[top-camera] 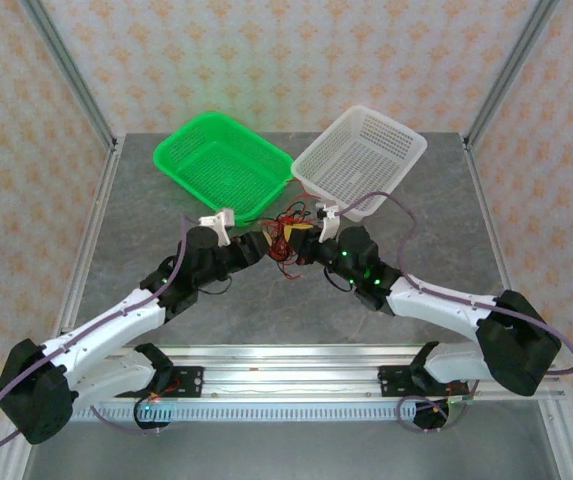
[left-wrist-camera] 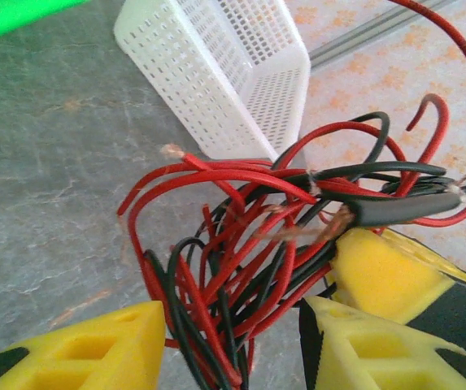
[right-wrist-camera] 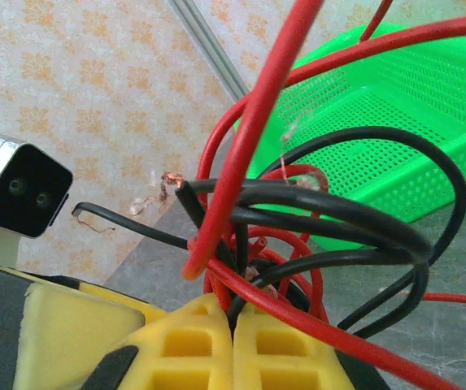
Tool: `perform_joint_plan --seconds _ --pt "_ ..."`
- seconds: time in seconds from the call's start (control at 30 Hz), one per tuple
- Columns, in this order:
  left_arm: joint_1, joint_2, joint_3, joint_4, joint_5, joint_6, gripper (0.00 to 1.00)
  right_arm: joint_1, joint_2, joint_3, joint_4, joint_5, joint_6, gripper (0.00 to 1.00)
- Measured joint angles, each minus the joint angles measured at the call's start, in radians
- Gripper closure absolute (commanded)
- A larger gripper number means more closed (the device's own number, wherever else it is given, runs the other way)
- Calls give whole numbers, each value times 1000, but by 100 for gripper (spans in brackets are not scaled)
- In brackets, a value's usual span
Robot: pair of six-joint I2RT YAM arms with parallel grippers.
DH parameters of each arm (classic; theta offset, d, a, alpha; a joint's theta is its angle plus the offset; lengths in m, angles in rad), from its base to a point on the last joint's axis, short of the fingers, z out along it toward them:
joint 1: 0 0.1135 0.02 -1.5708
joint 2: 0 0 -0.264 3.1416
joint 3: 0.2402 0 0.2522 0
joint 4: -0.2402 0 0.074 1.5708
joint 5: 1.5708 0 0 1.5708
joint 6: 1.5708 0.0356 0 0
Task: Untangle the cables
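The cables (top-camera: pixel 284 243) are a knot of thin red and black wires at the middle of the table, between my two grippers. My left gripper (left-wrist-camera: pixel 233 349) has its yellow fingers partly closed around the lower part of the bundle (left-wrist-camera: pixel 233 268), and wires touch both fingers. My right gripper (right-wrist-camera: pixel 237 325) is shut with its fingers pressed together, pinching red and black wires (right-wrist-camera: pixel 298 219) that loop up from it. One of its yellow fingers (left-wrist-camera: pixel 387 276) shows from the left wrist, against the tangle. From above, the left gripper (top-camera: pixel 264 243) and the right gripper (top-camera: pixel 304 245) meet tip to tip at the knot.
A green basket (top-camera: pixel 171 165) sits at the back left and a white basket (top-camera: pixel 411 150) at the back right, both just behind the knot. The white basket (left-wrist-camera: pixel 233 73) stands close beyond the wires. Metal frame posts stand at the table's back corners.
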State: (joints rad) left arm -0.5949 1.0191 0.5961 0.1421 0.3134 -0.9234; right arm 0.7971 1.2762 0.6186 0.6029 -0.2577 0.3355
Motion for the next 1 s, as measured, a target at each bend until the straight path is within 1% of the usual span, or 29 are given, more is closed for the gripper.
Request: perform_joint_plan --seconds 0.3,0.47,0.57,0.63,0.67,0.7,0.73,0.77,1.0 --pt "0 56 -31 28 20 -4 55 0 0 0 13 -4 0 100" --pt "0 79 -34 57 20 -4 61 0 0 -3 24 -4 4 100" --pt "0 102 -34 87 20 -10 67 -1 0 -12 34 -4 11 100" --pt "0 128 -34 117 24 -18 72 -2 0 -19 41 -4 22 100" --pt "0 141 -35 132 27 -20 79 -2 0 -24 45 -3 28 100" --pt "0 153 -36 149 31 -25 89 -2 0 -29 49 -3 33 100" --pt "0 162 -39 166 36 -35 98 -2 0 -33 53 -3 39 100" --pt "0 171 -44 186 43 -41 100 -2 -2 -40 60 -3 46 100" --pt "0 181 -89 289 46 -75 100 -2 -40 -95 79 26 107 100"
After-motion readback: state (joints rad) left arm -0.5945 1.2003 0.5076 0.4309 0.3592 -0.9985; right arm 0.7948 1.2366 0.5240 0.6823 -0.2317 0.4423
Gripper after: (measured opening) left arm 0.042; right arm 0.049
